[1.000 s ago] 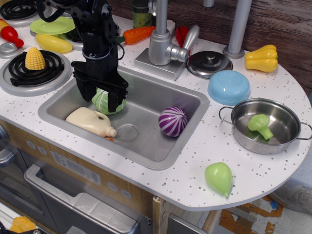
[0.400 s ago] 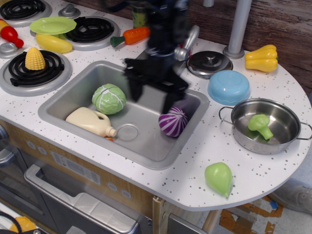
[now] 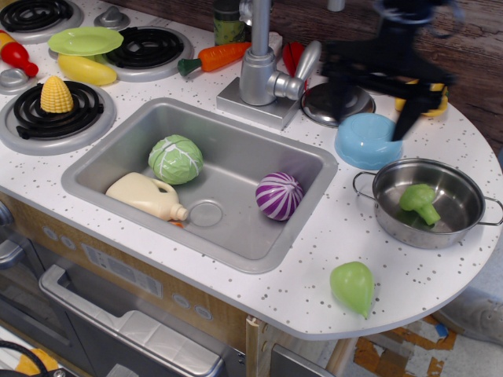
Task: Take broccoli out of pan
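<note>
At the far left, a corn cob (image 3: 56, 93) stood on a black burner (image 3: 56, 110) of the toy counter. In the steel sink (image 3: 236, 228) lay a cream jug (image 3: 148, 195) on its side, a striped green cabbage (image 3: 175, 159) just behind it, and a purple cabbage (image 3: 279, 195) further right. The gripper (image 3: 373, 106) was motion-blurred above the light-blue bowl (image 3: 368, 140) and in front of the knobbed lid (image 3: 338, 102); its two dark fingers (image 3: 409, 118) hung well apart with nothing between them. The broccoli (image 3: 420, 202) lay inside the pan (image 3: 385, 224), in front of and to the right of the gripper, lower down and clearly apart from it. A smooth green teardrop toy (image 3: 353, 287) sat on the countertop (image 3: 314, 251) in front of the pan.
</note>
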Available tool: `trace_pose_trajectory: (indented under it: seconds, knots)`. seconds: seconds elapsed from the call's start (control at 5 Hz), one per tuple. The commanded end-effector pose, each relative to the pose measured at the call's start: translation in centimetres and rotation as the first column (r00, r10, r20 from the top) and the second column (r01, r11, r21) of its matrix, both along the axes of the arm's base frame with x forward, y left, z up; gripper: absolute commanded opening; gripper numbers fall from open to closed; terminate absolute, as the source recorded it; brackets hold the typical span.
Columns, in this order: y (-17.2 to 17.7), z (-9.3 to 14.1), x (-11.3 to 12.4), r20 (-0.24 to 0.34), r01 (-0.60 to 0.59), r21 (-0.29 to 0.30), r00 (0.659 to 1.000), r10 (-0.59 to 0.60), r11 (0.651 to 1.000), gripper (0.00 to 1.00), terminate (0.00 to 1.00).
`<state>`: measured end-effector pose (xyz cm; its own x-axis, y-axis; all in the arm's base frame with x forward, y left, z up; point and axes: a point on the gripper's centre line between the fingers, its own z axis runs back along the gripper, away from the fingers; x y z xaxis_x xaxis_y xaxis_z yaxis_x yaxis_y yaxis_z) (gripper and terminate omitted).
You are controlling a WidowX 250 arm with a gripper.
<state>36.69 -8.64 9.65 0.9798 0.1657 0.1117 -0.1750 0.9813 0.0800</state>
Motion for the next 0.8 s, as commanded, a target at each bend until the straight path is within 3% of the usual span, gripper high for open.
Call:
trace_pose_trajectory:
  seconds: [0.0, 0.2, 0.6]
  knots:
    - [-4.4, 2.1, 1.6, 0.05, 0.019, 0.003, 0.999, -0.019, 1.0, 1.0, 0.0]
    - [-5.2, 0.0, 1.4, 0.019, 0.036, -0.002, 0.999, -0.036, 0.999, 1.0, 0.0]
    - [-4.4, -2.8, 1.4, 0.018, -0.026, 0.005, 1.0, 0.026, 1.0, 1.0, 0.0]
